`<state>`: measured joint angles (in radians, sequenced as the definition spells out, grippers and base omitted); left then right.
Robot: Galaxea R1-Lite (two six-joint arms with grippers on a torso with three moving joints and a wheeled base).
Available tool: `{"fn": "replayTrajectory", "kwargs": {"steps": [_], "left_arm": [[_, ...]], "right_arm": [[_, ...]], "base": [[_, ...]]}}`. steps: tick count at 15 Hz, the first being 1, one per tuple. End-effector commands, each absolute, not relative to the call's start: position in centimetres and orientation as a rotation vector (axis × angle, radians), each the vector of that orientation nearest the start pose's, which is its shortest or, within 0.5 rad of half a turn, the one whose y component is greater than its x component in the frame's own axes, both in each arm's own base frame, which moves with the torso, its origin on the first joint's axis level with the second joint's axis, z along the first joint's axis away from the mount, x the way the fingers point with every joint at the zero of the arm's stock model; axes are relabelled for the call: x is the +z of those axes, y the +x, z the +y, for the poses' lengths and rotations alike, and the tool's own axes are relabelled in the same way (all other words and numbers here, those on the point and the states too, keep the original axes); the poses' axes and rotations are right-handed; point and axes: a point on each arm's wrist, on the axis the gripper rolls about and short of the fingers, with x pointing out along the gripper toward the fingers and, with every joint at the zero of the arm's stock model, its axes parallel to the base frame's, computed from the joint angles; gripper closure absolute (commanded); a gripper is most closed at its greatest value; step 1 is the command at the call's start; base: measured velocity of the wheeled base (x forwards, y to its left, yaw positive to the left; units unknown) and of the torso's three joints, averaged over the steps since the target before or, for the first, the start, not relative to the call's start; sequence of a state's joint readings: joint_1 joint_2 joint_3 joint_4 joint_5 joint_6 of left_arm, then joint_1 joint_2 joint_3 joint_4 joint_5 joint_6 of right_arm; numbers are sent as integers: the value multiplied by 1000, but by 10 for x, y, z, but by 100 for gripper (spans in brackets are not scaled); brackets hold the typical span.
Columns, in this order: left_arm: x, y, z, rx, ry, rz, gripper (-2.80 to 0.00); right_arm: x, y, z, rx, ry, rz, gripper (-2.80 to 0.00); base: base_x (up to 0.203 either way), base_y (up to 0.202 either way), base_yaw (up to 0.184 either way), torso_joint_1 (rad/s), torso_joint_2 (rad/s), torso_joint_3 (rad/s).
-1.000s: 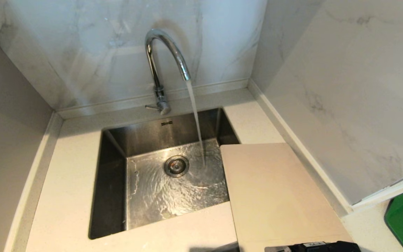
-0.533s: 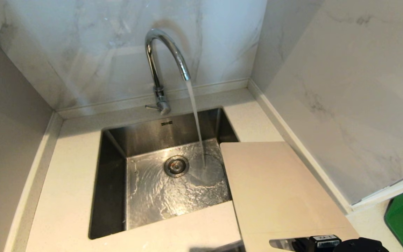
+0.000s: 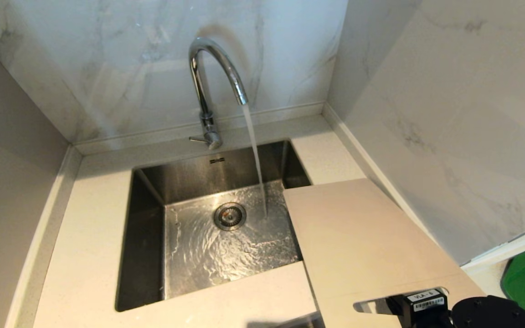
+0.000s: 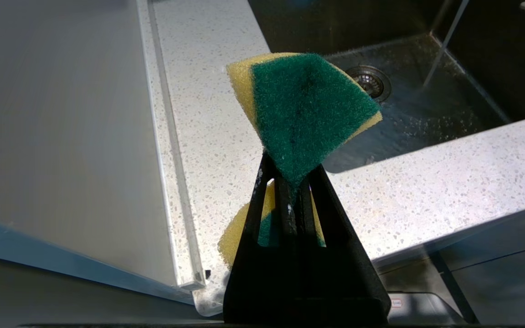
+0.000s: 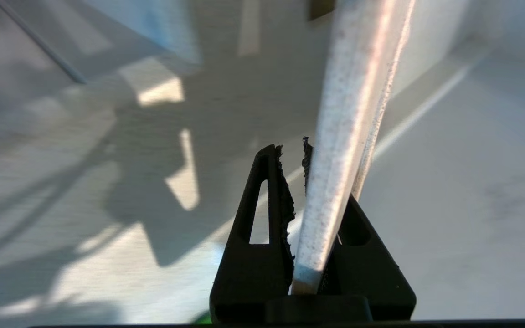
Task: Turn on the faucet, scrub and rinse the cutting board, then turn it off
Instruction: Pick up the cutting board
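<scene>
Black right gripper point(image 3: 419, 304), bottom right of the frame, is clenched on the handle end of the cutting board point(image 3: 358, 237), which lies tilted over the tabletop point(image 3: 84, 228) and the sink's point(image 3: 153, 237) right corner. That thin edge hold looks slippery, I think. Beyond, the faucet point(image 3: 212, 68) runs; a swing could spray. Out of sight, the left gripper point(image 4: 290, 182) pinches a sponge point(image 4: 303, 105).
</scene>
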<state>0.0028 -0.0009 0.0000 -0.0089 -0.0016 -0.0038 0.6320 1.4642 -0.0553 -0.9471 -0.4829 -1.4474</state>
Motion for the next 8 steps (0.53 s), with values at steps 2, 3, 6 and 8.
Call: {"fn": "replayTrajectory", "kwargs": {"steps": [2, 3, 6, 8], "left_arm": [[76, -23, 0, 2, -5, -12, 0], [76, -23, 0, 2, -5, -12, 0], [76, -23, 0, 2, -5, -12, 0], [76, -23, 0, 3, -5, -12, 0]], "right_arm": [[112, 141, 89, 353, -1717, 137, 0], [116, 141, 89, 335, -1722, 119, 0], [128, 140, 89, 293, -1767, 70, 0], [138, 141, 89, 259, -1815, 26, 0]], "base": [[0, 0, 0, 0, 0, 0], [0, 0, 0, 0, 0, 0], [0, 0, 0, 0, 0, 0], [0, 0, 0, 0, 0, 0]]}}
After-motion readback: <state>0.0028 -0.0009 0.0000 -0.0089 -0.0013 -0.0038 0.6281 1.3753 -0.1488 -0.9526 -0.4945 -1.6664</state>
